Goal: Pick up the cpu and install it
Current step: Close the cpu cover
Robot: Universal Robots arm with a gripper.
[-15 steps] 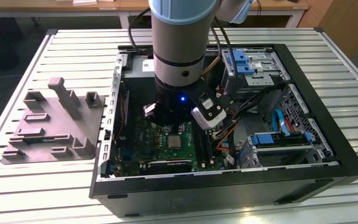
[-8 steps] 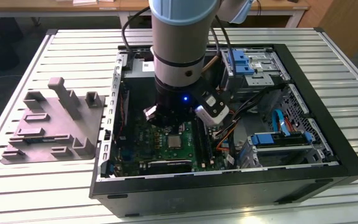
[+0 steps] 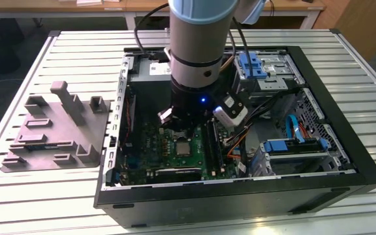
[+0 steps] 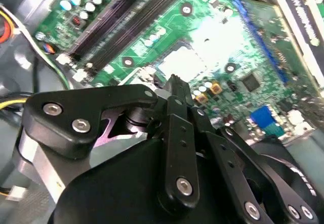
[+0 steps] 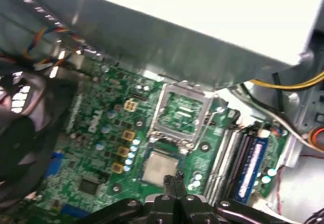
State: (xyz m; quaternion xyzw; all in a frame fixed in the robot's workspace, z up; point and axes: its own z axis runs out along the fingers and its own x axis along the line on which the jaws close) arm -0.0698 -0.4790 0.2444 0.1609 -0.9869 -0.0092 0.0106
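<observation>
the gripper [image 5: 175, 178] hung low over the motherboard [image 5: 96, 133], fingers pinched together with nothing between them. the cpu [image 5: 158, 167] lay flat near the motherboard's middle, right by the fingertips; whether they touched it i couldn't tell. further along the motherboard sat the metal socket frame [image 5: 183, 113], and at the motherboard's far edge rose the case wall [image 5: 152, 46].

No writing can be read for certain. In the first wrist view, white lettering stands on the green circuit board [image 5: 93, 125]. In the exterior view, a white label [image 3: 156, 69] sits inside the computer case [image 3: 240, 203]. In the second wrist view, a black strip [image 4: 304, 8] carries white print. None of it can be made out.
</observation>
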